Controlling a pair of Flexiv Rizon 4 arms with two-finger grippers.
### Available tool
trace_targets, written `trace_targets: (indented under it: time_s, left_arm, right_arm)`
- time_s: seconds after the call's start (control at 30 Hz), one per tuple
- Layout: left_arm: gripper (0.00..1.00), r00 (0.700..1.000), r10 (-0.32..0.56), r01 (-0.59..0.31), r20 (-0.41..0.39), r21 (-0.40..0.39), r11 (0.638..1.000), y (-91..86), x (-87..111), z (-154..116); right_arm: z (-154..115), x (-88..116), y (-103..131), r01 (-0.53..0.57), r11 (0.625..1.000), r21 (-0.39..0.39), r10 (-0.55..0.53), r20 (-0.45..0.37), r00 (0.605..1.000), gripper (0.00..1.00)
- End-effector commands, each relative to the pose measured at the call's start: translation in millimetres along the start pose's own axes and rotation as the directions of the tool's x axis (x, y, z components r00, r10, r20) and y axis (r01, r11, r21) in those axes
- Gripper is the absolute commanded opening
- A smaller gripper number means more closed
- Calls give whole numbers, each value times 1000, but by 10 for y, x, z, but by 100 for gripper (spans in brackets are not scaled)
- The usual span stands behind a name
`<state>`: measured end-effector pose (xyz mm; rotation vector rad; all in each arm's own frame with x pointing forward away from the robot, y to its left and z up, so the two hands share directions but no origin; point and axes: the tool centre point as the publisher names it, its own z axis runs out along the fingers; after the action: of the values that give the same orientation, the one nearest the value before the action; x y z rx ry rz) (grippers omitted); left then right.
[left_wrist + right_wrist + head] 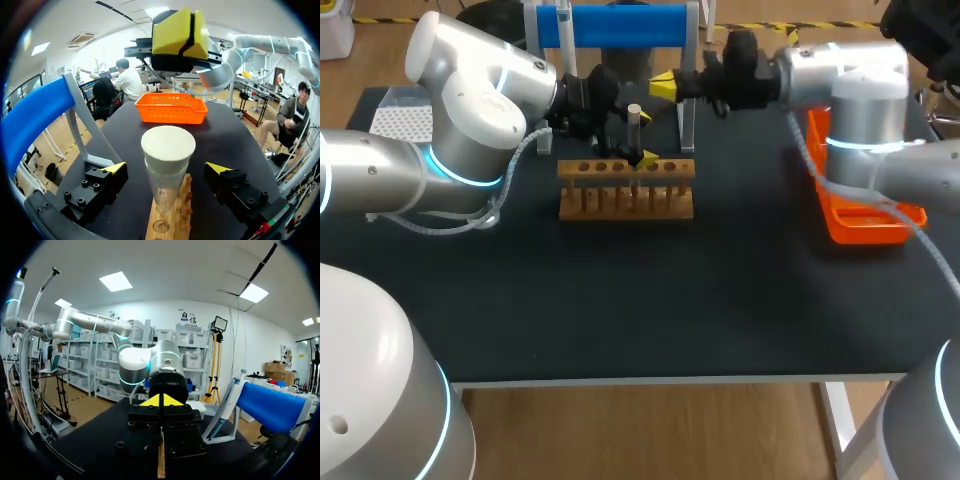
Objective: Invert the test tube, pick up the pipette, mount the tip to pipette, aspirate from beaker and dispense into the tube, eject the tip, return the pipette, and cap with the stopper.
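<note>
Our left gripper [167, 169] gapes wide, touching nothing, around the stoppered test tube [167, 150], upright in the wooden rack [625, 195] near the table [620, 310] back edge. Our right gripper [161, 401] is closed, empty.

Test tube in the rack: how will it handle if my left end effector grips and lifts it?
The test tube looks like clear, thin glass, so probably fragile and slippery. It stands upright in the wooden rack, so it should lift straight; its white stopper may make it top-heavy.
</note>
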<state>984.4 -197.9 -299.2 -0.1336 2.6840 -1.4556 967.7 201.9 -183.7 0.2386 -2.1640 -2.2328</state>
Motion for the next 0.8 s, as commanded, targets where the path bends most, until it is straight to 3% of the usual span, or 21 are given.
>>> trace_targets:
  time_s: [0.03,0.07,0.1,0.13,0.53,0.8]
  left_arm:
    - [100,1000,0,0,-5,-2,1000,-3,-12,-5]
    - [100,1000,0,0,-5,-2,1000,-3,-12,-5]
    - [100,1000,0,0,-5,-2,1000,-3,-12,-5]
    - [100,1000,0,0,-5,-2,1000,-3,-12,-5]
    - [100,1000,0,0,-5,-2,1000,-3,-12,-5]
    - [100,1000,0,0,-5,-2,1000,-3,-12,-5]
  right_arm:
    - [-199,146,129,28,995,91,-31,33,999,12]
    - [-238,150,121,42,992,121,-47,42,998,33]
    - [-279,153,108,54,987,149,-61,45,997,62]
    - [-317,155,101,60,985,162,-69,52,996,100]
    - [-833,293,-185,65,940,335,-107,110,988,100]
    - [-1062,383,-421,18,930,368,-80,152,985,100]
